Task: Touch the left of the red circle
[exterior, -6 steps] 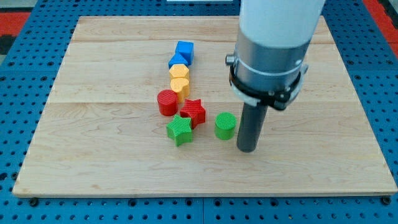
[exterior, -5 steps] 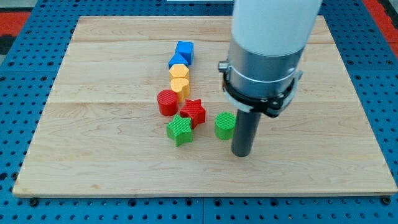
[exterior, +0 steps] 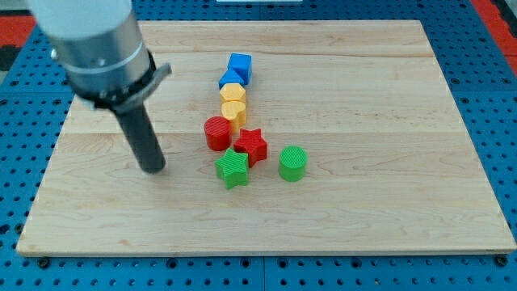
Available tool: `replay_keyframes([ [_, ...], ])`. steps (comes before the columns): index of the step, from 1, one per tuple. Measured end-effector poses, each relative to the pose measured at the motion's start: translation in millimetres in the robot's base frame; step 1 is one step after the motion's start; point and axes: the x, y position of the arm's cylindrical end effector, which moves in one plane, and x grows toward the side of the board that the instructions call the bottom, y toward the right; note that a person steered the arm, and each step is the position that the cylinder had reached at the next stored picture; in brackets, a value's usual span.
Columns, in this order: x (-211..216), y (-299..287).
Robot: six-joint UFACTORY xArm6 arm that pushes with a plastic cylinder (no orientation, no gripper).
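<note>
The red circle (exterior: 216, 133) is a short red cylinder near the middle of the wooden board (exterior: 388, 105). It touches the yellow blocks above it and the red star (exterior: 252, 145) to its right. My tip (exterior: 153, 168) rests on the board to the left of the red circle and a little lower, with a clear gap between them. The rod leans up to the view's top left.
A blue cube (exterior: 240, 65) and another blue block (exterior: 230, 79) head a column with a yellow hexagon (exterior: 233, 93) and a yellow heart (exterior: 235, 111). A green star (exterior: 233, 168) and a green cylinder (exterior: 292, 163) lie below.
My tip has swept from right of the green cylinder across to the left side of the board. The blocks have not moved.
</note>
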Motion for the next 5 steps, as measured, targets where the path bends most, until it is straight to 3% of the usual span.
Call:
replay_keyframes([
  [1, -1.4, 0.0],
  [2, -42.5, 21.4],
  [5, -38.1, 40.5],
])
